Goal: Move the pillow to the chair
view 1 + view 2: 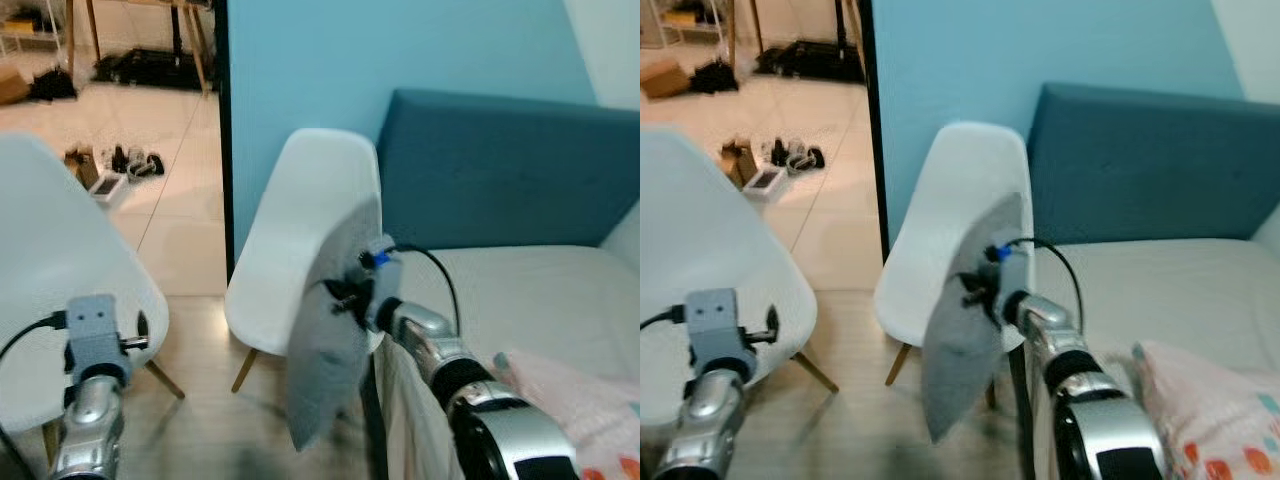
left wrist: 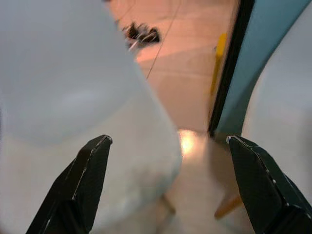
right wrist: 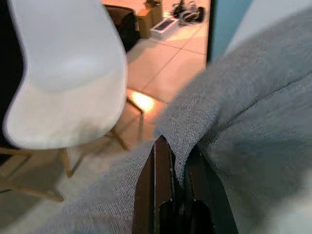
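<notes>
The right gripper (image 1: 345,292) was pinched tight on a fold of the grey pillow (image 1: 328,340). The pillow hung in the air, up on its edge, in front of the white chair (image 1: 305,230) that stood by the blue wall (image 1: 400,50). It was not lying on the seat (its lower end hung down past the front of the seat, above the wooden floor (image 1: 200,410)). In the right wrist view the two black fingers (image 3: 162,180) were close together with the grey cloth (image 3: 253,122) squeezed between them.

The left gripper (image 2: 168,187) was held out low on the robot's left. Its two fingers (image 2: 83,180) were spread wide apart with nothing between them. In front of it stood a second white chair (image 1: 50,270), the one nearest the robot's left arm (image 1: 90,400).

Just to the right of the first chair was a bed with a dark blue headboard (image 1: 500,170) and a pale mattress (image 1: 540,300). A pink pillow with little coloured spots (image 1: 1210,420) lay on the bed near the robot's right arm (image 1: 470,390).

Further back, past a black door edge (image 1: 224,130), there was a tiled floor (image 1: 150,130) with some shoes and small boxes (image 1: 115,165) on it (too small to tell more).
</notes>
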Robot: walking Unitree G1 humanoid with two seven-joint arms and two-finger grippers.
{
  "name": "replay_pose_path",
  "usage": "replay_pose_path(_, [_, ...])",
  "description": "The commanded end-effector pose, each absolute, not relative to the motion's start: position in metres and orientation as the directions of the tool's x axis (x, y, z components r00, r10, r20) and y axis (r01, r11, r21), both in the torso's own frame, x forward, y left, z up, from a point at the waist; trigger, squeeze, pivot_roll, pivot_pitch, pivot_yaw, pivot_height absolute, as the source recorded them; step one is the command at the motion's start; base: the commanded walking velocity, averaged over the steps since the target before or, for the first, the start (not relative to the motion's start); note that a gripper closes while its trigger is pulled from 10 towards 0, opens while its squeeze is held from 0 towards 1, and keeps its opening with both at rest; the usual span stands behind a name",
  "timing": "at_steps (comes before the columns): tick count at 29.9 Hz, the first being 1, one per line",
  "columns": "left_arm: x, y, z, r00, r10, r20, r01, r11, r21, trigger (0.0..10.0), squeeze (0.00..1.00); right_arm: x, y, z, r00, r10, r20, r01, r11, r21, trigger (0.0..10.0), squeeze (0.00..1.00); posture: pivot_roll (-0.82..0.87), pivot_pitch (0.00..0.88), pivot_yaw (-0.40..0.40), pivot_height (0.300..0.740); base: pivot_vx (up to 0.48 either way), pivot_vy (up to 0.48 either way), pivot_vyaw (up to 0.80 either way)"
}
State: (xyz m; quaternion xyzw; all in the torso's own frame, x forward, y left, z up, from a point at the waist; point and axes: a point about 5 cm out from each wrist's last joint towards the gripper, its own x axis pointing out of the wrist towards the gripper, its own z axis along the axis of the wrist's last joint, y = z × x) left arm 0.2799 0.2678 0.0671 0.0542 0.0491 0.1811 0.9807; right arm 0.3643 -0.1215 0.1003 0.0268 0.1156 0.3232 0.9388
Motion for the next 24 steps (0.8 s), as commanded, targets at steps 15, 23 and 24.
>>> replay_pose_path(15, [0.299,0.233,0.104,0.984,0.167,0.061,-0.171,0.983,0.061,10.0,0.0,0.379,-0.134,0.122,0.846,0.51,-0.156,-0.5,0.86,0.099,10.0,0.0,0.06,0.0,-0.112,0.74,0.438,0.0,-0.25])
replay_pose_path(23, [0.306,0.225,0.126,0.983,0.143,0.117,-0.153,0.985,0.081,10.0,0.0,0.38,-0.137,0.122,0.862,0.48,-0.162,-0.469,0.877,0.102,10.0,0.0,0.06,0.0,-0.108,0.74,0.032,0.0,-0.38])
replay_pose_path(24, [0.306,0.226,0.13,0.98,0.152,0.126,-0.164,0.982,0.089,10.0,0.0,0.381,-0.135,0.122,0.858,0.486,-0.168,-0.473,0.874,0.112,10.0,0.0,0.06,0.0,-0.108,0.74,0.0,0.0,0.0])
